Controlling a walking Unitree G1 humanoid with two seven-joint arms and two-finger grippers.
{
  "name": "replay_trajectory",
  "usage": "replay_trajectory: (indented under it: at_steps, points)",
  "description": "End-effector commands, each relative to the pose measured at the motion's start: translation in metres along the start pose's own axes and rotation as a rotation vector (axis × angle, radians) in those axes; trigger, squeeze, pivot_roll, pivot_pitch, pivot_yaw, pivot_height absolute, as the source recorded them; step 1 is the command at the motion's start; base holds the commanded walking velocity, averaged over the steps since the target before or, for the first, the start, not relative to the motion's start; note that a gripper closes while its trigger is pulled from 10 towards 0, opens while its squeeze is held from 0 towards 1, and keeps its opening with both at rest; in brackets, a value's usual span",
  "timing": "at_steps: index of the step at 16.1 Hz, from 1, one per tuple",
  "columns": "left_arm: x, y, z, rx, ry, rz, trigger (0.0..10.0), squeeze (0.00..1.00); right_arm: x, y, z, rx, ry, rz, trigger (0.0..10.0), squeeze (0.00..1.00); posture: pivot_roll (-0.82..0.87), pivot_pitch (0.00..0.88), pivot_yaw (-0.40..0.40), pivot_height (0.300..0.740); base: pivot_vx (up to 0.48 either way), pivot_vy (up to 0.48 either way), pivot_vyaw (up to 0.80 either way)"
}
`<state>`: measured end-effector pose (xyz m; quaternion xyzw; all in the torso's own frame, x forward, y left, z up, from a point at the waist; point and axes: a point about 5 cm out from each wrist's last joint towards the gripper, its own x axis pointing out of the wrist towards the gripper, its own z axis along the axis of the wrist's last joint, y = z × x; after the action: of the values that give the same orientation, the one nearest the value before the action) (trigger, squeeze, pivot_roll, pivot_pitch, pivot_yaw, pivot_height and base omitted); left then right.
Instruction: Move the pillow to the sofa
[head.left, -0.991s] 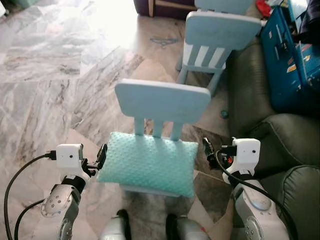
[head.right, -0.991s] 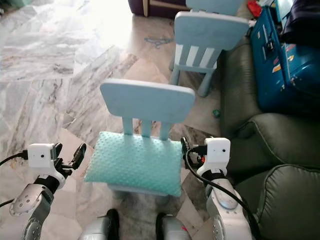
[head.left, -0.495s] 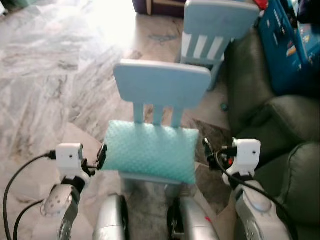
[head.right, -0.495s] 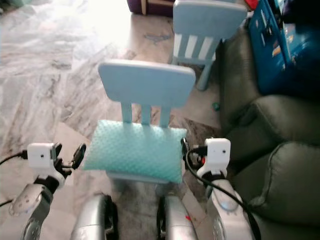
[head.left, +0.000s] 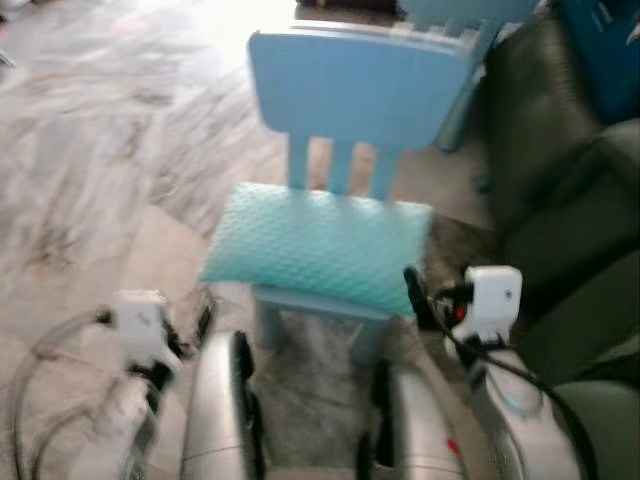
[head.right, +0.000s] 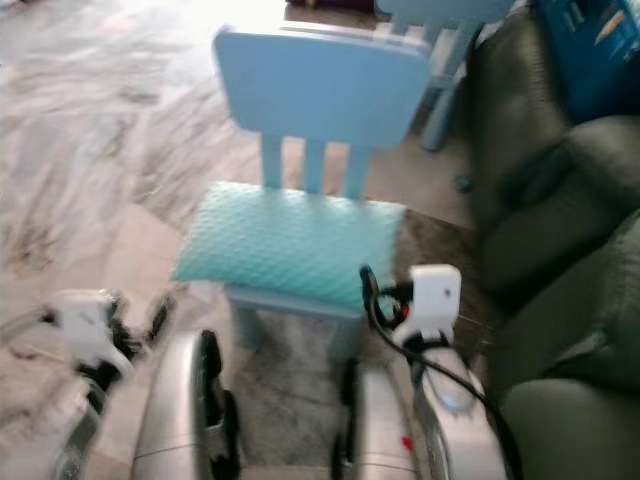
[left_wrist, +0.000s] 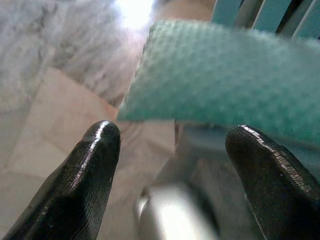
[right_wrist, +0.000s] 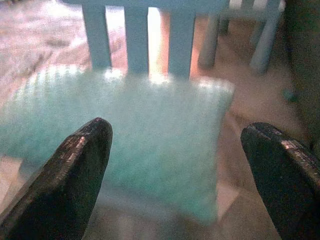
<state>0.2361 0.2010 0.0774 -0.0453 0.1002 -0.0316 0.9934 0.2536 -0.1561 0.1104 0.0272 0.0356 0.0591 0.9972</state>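
The robot has crouched down: the chair (head.left: 360, 90) and pillow (head.left: 318, 245) sit higher and larger in frame than a second ago, and its knees now show at the bottom. That's the camera closing the gap; the pillow hasn't budged from the seat, centre frame. Left gripper (left_wrist: 170, 165) and right gripper (right_wrist: 175, 165) both gape wide, empty, flanking the pillow. It lies flat, long axis left to right, ends toward each gripper. Sofa (head.left: 570, 230) waits at right.
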Motion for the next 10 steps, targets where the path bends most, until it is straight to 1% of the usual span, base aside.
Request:
replay_trajectory:
  at_steps: [1, 10]
  points:
    - [0.0022, 0.0016, 0.0113, 0.026, -0.038, -0.002, 10.0, 0.00, -0.0027, -0.0020, -0.0003, 0.003, 0.002, -0.003, 10.0, 0.00, -0.05, 0.293, -0.036, 0.530, 0.000, 0.000, 0.00]
    - [0.0013, 0.0027, 0.0092, 0.029, -0.026, 0.006, 10.0, 0.00, -0.0029, -0.0024, -0.0004, -0.002, 0.004, -0.003, 10.0, 0.00, -0.05, 0.300, -0.035, 0.530, 0.000, 0.000, 0.00]
